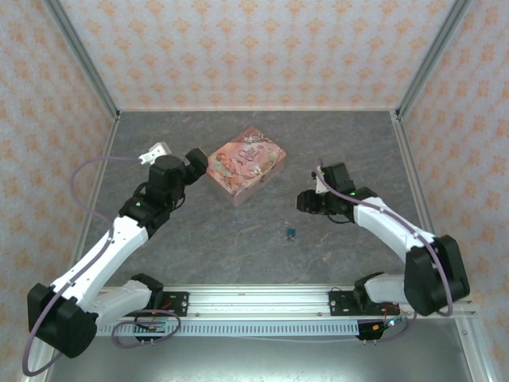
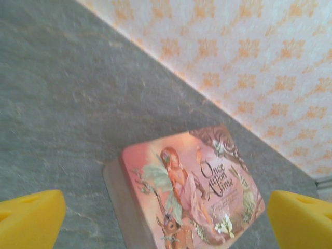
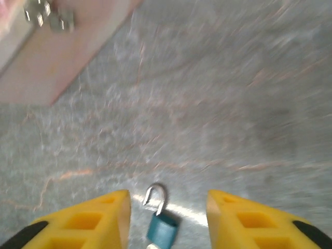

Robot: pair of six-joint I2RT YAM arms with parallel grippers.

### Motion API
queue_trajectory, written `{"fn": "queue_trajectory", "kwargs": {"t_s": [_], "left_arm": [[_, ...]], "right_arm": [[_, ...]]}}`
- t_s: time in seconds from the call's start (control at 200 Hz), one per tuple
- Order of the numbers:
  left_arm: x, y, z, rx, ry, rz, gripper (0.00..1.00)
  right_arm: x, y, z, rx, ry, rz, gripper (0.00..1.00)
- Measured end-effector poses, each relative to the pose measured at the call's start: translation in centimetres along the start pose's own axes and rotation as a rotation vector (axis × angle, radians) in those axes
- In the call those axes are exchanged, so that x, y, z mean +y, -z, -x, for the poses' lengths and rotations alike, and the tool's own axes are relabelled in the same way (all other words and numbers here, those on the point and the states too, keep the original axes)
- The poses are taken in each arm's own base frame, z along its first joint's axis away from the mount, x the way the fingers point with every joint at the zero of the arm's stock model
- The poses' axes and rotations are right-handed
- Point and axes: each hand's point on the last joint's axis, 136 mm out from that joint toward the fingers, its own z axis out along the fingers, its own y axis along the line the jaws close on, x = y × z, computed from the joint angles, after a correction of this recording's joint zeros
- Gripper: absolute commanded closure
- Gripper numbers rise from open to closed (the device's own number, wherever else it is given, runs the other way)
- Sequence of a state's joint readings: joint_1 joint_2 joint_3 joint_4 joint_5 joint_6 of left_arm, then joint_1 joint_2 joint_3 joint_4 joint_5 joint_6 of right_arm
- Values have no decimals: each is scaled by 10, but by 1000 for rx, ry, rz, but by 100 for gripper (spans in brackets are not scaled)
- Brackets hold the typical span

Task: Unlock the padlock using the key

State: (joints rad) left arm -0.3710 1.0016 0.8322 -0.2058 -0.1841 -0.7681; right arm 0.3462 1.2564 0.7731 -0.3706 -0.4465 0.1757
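The padlock [image 3: 162, 231] lies flat on the grey table [image 3: 233, 104]: a tiny teal body with a thin silvery shackle [image 3: 155, 196] whose one leg stands free of the body. My right gripper [image 3: 167, 196] is open just above it, a yellow finger on either side, not touching it. A pale bit shows at the body's lower end at the frame edge; I cannot tell whether it is the key. From above, the padlock [image 1: 291, 231] sits below and left of the right gripper [image 1: 306, 200]. My left gripper [image 2: 166, 199] is open and holds nothing, hanging to the left of the pink tin.
A pink illustrated tin [image 1: 246, 165] stands shut at the table's middle back, just right of the left gripper [image 1: 199, 163]. Its side and metal clasp [image 3: 49, 19] lie up and left of the padlock. Patterned walls [image 1: 254, 48] enclose the table.
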Motion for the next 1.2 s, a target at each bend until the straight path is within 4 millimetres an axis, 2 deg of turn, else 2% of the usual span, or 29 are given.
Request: {"fn": "queue_trajectory", "kwargs": {"t_s": [0.195,0.26,0.29,0.395,0.48,0.555,0.691,0.786,0.891,1.001,1.101,1.201], "left_arm": [[13,26,31,-160,-121,29,0],[20,31,38,-210,-174,54,0],[23,33,41,-232,-196,66,0],[37,34,49,-304,-288,128,0],[49,28,47,-328,-363,178,0],[64,19,42,-319,-426,231,0],[91,0,29,-283,-487,315,0],[108,-11,19,-255,-518,355,0],[119,-23,9,-229,-552,373,0],[122,-35,3,-217,-587,371,0],[121,-48,-3,-206,-619,356,0],[121,-63,-9,-191,-658,344,0]], "right_arm": [[-27,62,60,-345,75,-157,13],[-43,80,76,-457,68,-223,3],[-52,86,81,-495,56,-256,0],[-98,93,89,-570,-4,-383,1],[-134,87,83,-593,-55,-459,1],[-159,72,71,-593,-84,-505,1],[-183,40,55,-594,-91,-524,1],[-189,24,52,-600,-76,-517,1],[-188,19,61,-646,-46,-491,1],[-183,13,70,-690,-11,-451,1],[-183,3,69,-661,2,-438,1],[-180,5,82,-676,9,-429,1]]}}
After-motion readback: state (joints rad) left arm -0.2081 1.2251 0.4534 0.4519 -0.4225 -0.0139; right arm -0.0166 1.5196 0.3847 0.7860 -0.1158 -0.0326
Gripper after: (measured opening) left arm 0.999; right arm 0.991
